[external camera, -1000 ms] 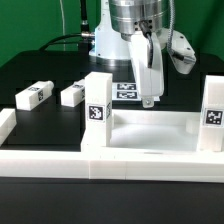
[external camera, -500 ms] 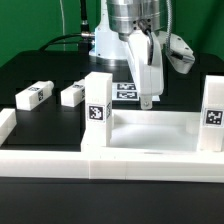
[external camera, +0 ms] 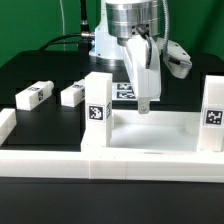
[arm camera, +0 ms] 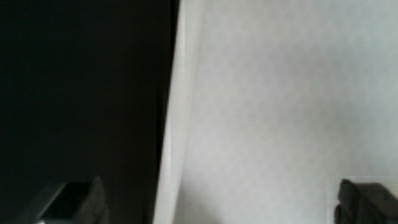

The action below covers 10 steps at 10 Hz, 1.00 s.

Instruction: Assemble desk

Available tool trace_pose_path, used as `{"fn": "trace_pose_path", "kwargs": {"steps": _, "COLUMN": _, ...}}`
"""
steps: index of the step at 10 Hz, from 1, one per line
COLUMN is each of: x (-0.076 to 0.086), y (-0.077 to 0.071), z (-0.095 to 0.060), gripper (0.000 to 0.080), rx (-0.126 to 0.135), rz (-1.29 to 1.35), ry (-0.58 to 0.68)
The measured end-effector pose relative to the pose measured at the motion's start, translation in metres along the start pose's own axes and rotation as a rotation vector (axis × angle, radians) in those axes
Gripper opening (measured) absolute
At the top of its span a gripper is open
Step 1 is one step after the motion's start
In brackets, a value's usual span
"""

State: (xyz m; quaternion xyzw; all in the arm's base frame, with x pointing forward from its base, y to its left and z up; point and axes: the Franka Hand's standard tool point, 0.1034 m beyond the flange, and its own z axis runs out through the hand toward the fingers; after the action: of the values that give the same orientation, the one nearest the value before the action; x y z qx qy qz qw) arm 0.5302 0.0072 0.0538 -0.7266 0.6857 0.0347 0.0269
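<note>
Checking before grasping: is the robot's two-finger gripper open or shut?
Open: the gripper has dark fingertips far apart in the wrist view, holding nothing.

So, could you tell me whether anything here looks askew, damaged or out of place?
Nothing stands out: the desk top lies flat with two upright legs, two loose legs lie on the table, and the open gripper hangs above it.

Plain green backdrop (external camera: 30, 25) fills the upper frame behind a matte black table (external camera: 25, 70), evenly lit, with dark cables (external camera: 60, 42) trailing at upper left.
</note>
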Motion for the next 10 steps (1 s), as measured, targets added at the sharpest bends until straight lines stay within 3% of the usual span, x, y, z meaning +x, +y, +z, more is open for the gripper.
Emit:
{"fn": "trace_pose_path", "kwargs": {"steps": 1, "x": 0.002, "y": -0.001, "z": 0.001, "gripper": 0.0648, "rx": 0.041, "rz": -0.003, "ry": 0.011}}
{"fn": "trace_pose_path", "kwargs": {"steps": 5, "x": 0.004, "y": -0.002, "z": 0.005, "gripper": 0.0648, "rx": 0.062, "rz": -0.018, "ry": 0.022}}
{"fn": "trace_pose_path", "kwargs": {"steps": 10, "x": 0.011, "y": 0.014, "z": 0.034, "gripper": 0.0648, "rx": 0.015, "rz": -0.022, "ry": 0.028}}
